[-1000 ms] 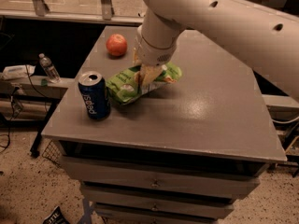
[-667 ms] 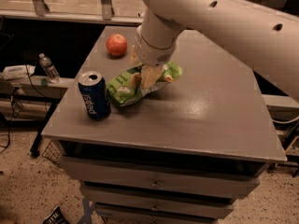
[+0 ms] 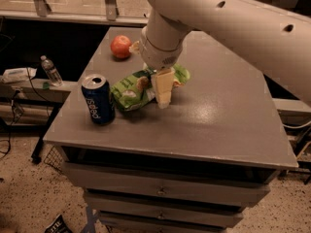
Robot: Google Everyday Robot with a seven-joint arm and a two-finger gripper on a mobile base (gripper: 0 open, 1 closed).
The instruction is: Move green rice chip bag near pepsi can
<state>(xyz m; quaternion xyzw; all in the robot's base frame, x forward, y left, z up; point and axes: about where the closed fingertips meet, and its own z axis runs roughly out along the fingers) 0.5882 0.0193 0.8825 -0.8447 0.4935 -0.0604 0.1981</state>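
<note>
The claw [image 3: 163, 89] pinched the green rice chip bag [image 3: 131, 90] mid-length. Held so, its end sat just beside the pepsi can [image 3: 98, 100].

Green rice chip bag [image 3: 127, 92] partly behind the jaws upon it.

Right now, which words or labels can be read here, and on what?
"pepsi": down the side of the pepsi can.
On the green rice chip bag: print too blurred to read.
On the clear bottle at the left: label too small to read.
On the gripper, at the bag: no text.
</note>
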